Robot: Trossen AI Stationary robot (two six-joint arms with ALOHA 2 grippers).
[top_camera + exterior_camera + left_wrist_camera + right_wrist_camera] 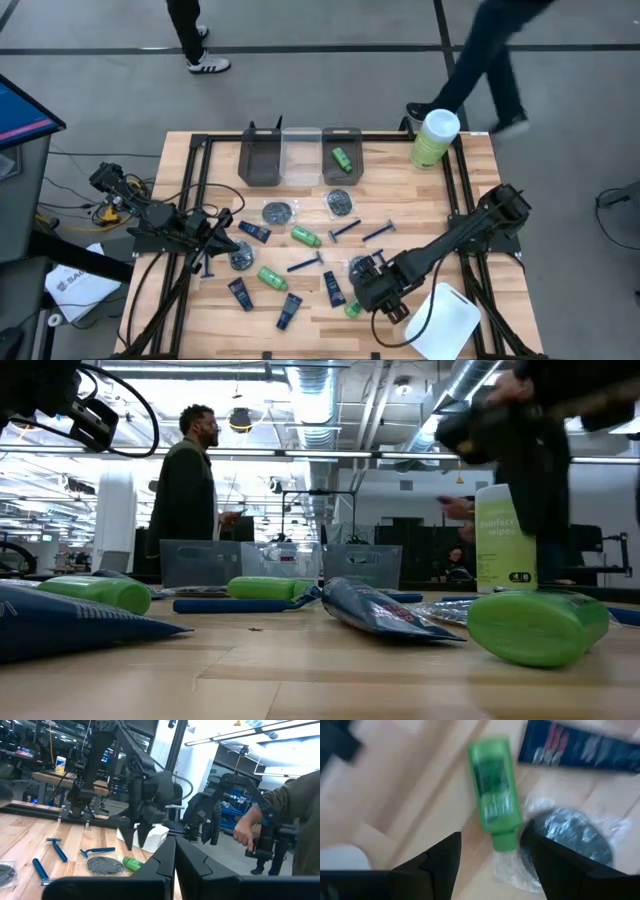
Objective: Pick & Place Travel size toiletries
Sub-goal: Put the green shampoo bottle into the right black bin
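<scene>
Status: early stage. Of the three bins at the far edge of the surface [480,170], only the right bin [341,155] holds an item, one green bottle [342,157]. The left bin [260,160] and the clear middle bin [301,158] appear to hold nothing.

Left side: the left gripper [222,240] is raised over the surface with its jaws clenched and nothing visibly between them. Just beside it lie a navy tube [254,232] and a round packet [241,258]. Nearer the front edge lie two further tubes [239,293], [289,311] and a green bottle [272,278].

Centre: a second packet [278,212], a third packet [342,202], a green bottle [305,236] and three blue razors [306,263], [345,230], [378,232] lie loose, in front of the bins.

Right side: the right gripper [490,857] hovers with jaws released and empty, directly over a green bottle [493,792] that lies flat, touching a crinkly packet [572,837] and near a navy tube [580,751]. This bottle is judged the current pick target.

Remaining: nearly all toiletries are yet to be placed. The tall canister [434,138] and white tray [447,322] stand outside the working set.
</scene>
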